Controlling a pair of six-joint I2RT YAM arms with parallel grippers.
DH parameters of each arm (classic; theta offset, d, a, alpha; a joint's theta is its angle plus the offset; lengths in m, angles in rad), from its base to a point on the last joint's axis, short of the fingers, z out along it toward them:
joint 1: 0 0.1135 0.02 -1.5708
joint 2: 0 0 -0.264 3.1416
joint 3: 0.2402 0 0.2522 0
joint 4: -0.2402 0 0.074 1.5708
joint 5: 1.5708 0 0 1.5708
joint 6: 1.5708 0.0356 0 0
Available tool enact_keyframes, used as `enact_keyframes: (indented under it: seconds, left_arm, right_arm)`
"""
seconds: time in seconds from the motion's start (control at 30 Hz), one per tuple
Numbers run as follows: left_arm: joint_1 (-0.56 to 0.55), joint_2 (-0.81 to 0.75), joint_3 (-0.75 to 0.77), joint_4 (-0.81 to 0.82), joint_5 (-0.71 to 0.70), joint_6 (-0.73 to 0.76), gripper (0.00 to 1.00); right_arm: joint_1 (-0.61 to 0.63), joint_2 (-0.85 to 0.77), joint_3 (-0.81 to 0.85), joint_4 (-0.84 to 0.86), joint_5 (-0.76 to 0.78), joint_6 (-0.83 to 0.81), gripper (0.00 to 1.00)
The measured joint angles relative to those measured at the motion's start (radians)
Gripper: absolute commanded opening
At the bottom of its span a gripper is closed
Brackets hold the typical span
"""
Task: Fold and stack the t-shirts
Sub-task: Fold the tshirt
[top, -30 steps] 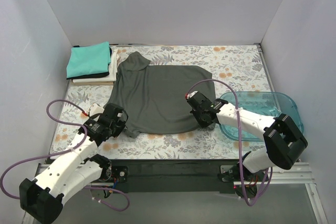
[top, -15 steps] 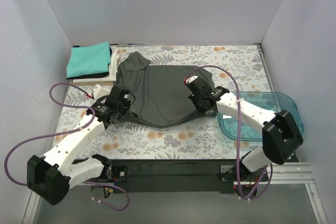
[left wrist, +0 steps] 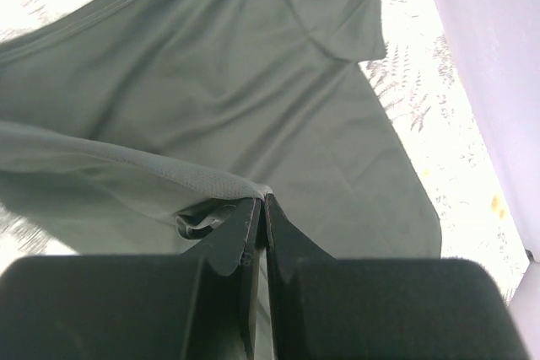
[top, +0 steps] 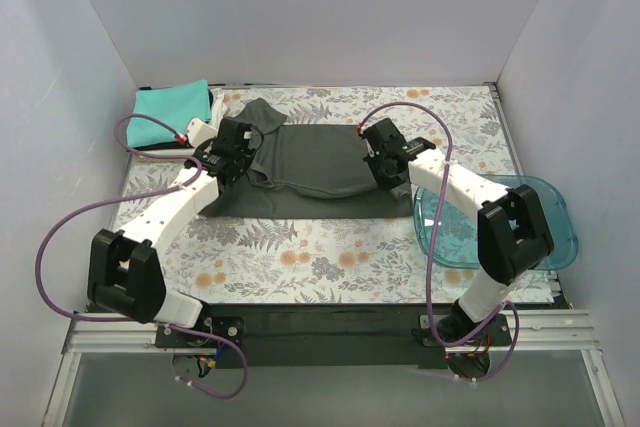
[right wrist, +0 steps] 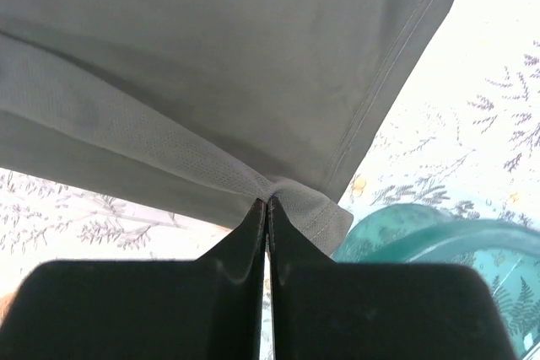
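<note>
So in the space of about a second the dark grey shirt (top: pixel 310 162) went from lying spread flat across the middle of the overhead frame to being half its depth. A second earlier both arms were down at the near hem, in the lower part of the picture. By this frame they'd dragged that hem up and over toward the top.

The left gripper (top: pixel 238 152) sat at upper left of centre and the right gripper (top: pixel 385 162) at upper right of centre, each pinched tight on a hem corner. The wrist views backed that up: the left gripper (left wrist: pixel 260 204) had its jaws closed on a bunched bit of fabric, and on the right gripper (right wrist: pixel 267 204) they were closed on the seamed edge. The shirt was now a wide band across the upper middle of the flowery tablecloth (top: pixel 300 257), with the carried hem sagging between the two grips.

My read is that the bottom-to-top fold was basically made but not set down, since nothing had been let go. The sag in the middle could leave a crooked edge if they dropped it like that.

The teal shirt (top: pixel 170 112) was folded in the upper left corner, just beside the left arm, so that's presumably where this one ends up. The tub (top: pixel 545 217) sat at the right, clear of the shirt.
</note>
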Motion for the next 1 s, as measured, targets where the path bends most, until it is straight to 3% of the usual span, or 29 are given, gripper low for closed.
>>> enact_keyframes:
  seconds: [0.27,0.43,0.47,0.53,0.57,0.6,0.67,0.7,0.73,0.87,1.0]
  left_arm:
    - [0.056,0.193,0.143,0.072,0.057,0.113,0.01]
    - [0.074,0.352,0.256,0.084,0.079,0.185,0.15]
    - [0.076,0.388,0.283,0.085,0.081,0.197,0.22]
    - [0.082,0.458,0.338,0.085,0.086,0.221,0.35]
    - [0.085,0.496,0.375,0.082,0.089,0.237,0.52]
    - [0.089,0.538,0.416,0.076,0.093,0.253,0.58]
    - [0.096,0.608,0.493,0.058,0.097,0.266,0.71]
    - [0.1,0.64,0.537,0.039,0.098,0.275,0.73]
    - [0.102,0.658,0.562,0.032,0.1,0.278,0.75]
    - [0.109,0.659,0.586,-0.005,0.114,0.289,0.78]
    - [0.11,0.542,0.432,0.008,0.172,0.289,0.79]
  right_arm:
    - [-0.058,0.112,0.105,-0.002,-0.048,-0.024,0.01]
    - [-0.086,0.18,0.16,-0.003,-0.075,-0.029,0.06]
    - [-0.093,0.2,0.178,-0.003,-0.076,-0.037,0.07]
    - [-0.106,0.245,0.221,-0.007,-0.076,-0.051,0.16]
    - [-0.114,0.274,0.25,-0.006,-0.072,-0.059,0.22]
    - [-0.122,0.301,0.278,-0.005,-0.068,-0.068,0.35]
    - [-0.134,0.344,0.327,-0.006,-0.048,-0.076,0.49]
    - [-0.138,0.352,0.338,-0.005,-0.038,-0.084,0.67]
    - [-0.143,0.353,0.341,-0.004,-0.028,-0.08,0.94]
    - [-0.15,0.312,0.336,-0.007,-0.012,-0.093,0.98]
    - [-0.142,0.18,0.241,0.024,-0.084,-0.081,0.98]
